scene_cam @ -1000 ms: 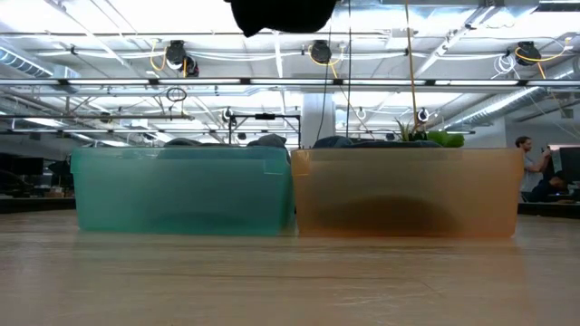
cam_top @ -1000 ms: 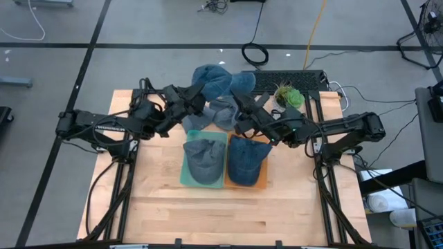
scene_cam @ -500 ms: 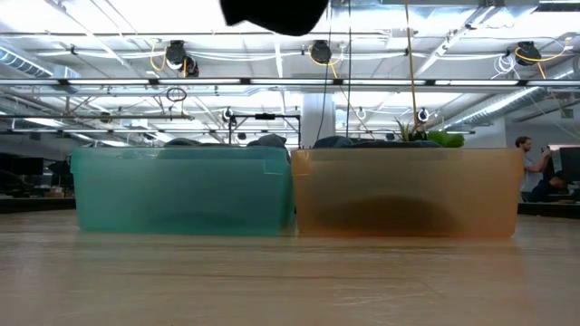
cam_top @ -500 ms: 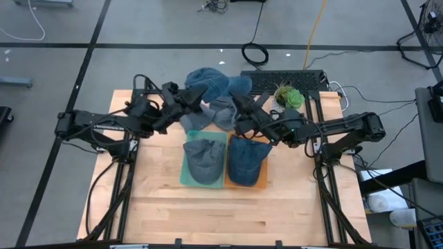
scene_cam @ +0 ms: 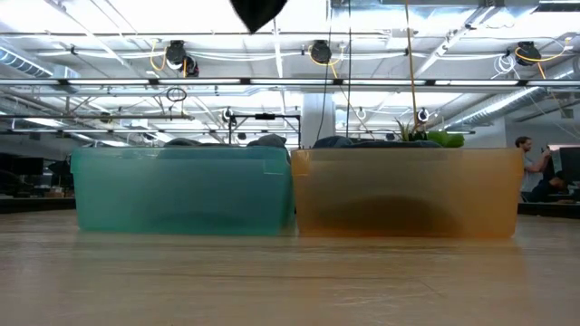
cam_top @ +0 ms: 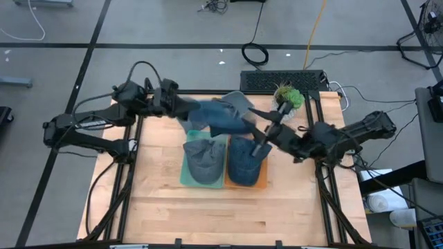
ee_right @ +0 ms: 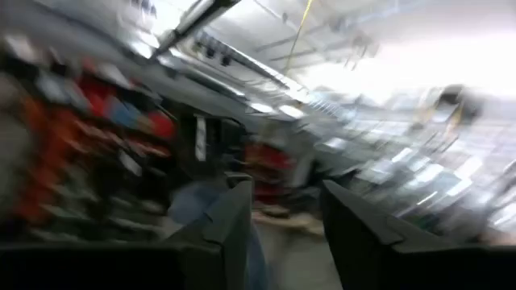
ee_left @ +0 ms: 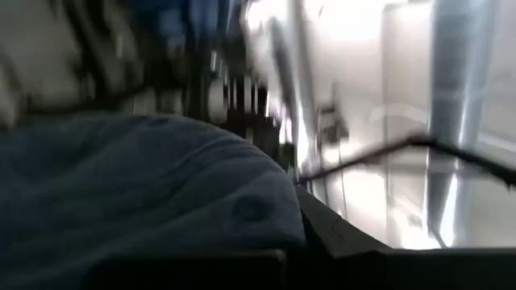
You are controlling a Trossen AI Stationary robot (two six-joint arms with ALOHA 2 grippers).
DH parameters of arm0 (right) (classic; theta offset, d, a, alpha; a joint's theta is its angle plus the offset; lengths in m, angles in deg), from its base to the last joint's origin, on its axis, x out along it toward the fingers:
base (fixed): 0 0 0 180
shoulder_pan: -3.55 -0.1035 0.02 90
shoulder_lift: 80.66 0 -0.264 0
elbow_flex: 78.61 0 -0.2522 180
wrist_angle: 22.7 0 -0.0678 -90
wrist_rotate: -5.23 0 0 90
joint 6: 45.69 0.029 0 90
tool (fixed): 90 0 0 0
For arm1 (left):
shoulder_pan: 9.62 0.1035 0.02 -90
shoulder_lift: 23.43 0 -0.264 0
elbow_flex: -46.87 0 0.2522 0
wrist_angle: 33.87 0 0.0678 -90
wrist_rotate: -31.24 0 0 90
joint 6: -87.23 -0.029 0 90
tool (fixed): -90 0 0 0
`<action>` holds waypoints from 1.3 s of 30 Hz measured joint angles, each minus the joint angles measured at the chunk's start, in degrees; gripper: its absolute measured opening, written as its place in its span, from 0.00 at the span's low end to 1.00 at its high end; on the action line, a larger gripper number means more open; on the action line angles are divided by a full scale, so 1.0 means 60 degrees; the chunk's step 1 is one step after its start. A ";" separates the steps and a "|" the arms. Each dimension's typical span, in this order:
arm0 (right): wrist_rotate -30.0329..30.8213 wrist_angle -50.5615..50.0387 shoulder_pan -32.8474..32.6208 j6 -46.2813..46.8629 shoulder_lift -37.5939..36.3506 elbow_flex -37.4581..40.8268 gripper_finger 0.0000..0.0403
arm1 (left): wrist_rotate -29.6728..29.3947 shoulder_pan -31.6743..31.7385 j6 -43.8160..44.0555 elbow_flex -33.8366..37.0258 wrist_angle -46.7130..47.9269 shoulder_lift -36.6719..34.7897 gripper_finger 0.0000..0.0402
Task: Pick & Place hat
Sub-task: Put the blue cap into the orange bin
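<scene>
High view: the left end effector (cam_top: pixel 181 106) is clamped on a blue hat (cam_top: pixel 218 117) above the table (cam_top: pixel 152 200); the right end effector (cam_top: pixel 257 142) hangs over the orange bin (cam_top: pixel 261 181), fingers apart, empty.

Low view: 2 bins, teal bin (scene_cam: pixel 181 190) and orange, no legible writing.

Left wrist view: blue fabric fills the grip.

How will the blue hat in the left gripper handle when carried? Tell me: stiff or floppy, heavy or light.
Likely floppy: the blue hat sags in a stretched drape from the left gripper, pinched at one edge. Probably light, since that small pinch alone seems to carry it.
</scene>
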 joint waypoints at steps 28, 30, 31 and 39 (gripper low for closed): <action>-0.3032 -0.3637 0.1003 1.0545 -0.1082 0.0004 0.41 | 0.7115 0.0478 -0.1609 0.0004 0.1918 -0.0251 0.00; -0.3844 -0.3485 0.1441 1.0881 -0.0961 0.0004 0.44 | 0.7461 0.0525 -0.1966 0.0004 0.1927 -0.0240 0.00; -0.4273 -0.3431 0.1667 1.1075 -0.0903 0.0004 0.46 | 0.7612 0.0557 -0.2039 0.0004 0.1940 -0.0233 0.00; -0.7901 -0.3380 0.3567 1.2312 -0.0195 0.0004 0.60 | 0.7473 0.0666 -0.4058 -0.0082 0.2160 -0.0232 0.00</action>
